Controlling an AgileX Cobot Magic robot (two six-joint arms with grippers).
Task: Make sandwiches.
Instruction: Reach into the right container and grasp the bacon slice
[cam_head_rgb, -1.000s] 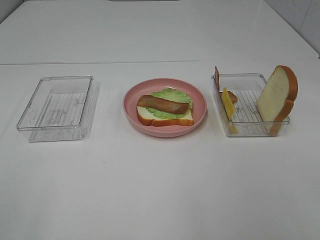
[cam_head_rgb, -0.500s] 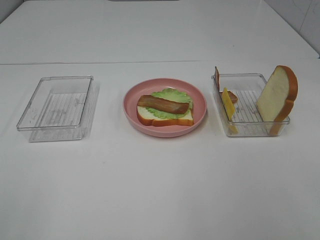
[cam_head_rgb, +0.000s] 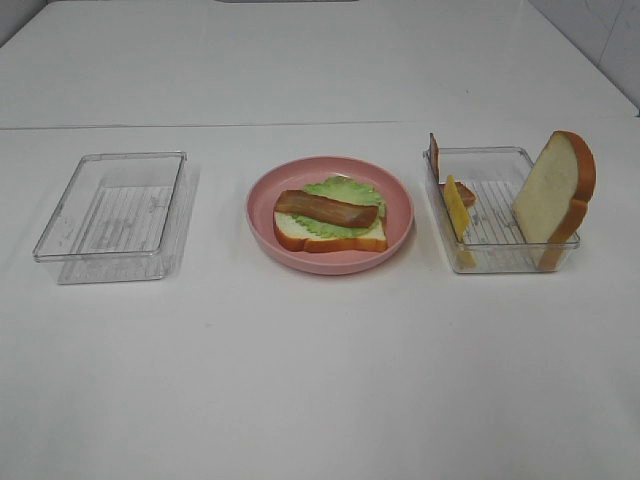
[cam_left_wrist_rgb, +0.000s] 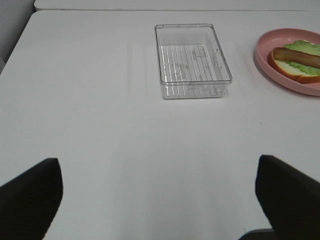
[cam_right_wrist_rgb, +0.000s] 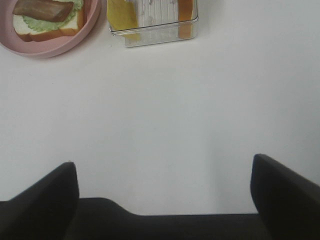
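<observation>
On the pink plate (cam_head_rgb: 254, 212) at the table's middle lies a bread slice (cam_head_rgb: 300, 238) topped with green lettuce (cam_head_rgb: 345, 188) and a brown bacon strip (cam_head_rgb: 327, 209). The clear tray (cam_head_rgb: 510, 258) on the right holds a yellow cheese square (cam_head_rgb: 456, 210) on edge, a second bread slice (cam_head_rgb: 550, 190) leaning upright, and small brown pieces (cam_head_rgb: 466, 194). Neither arm shows in the high view. My left gripper (cam_left_wrist_rgb: 157, 165) hovers open over bare table short of the left tray (cam_left_wrist_rgb: 192, 90). My right gripper (cam_right_wrist_rgb: 164, 165) is open too, well back from the cheese (cam_right_wrist_rgb: 121, 15).
An empty clear tray (cam_head_rgb: 105, 265) stands at the left of the plate. A seam runs across the white table behind the three containers. A wall shows at the far right corner.
</observation>
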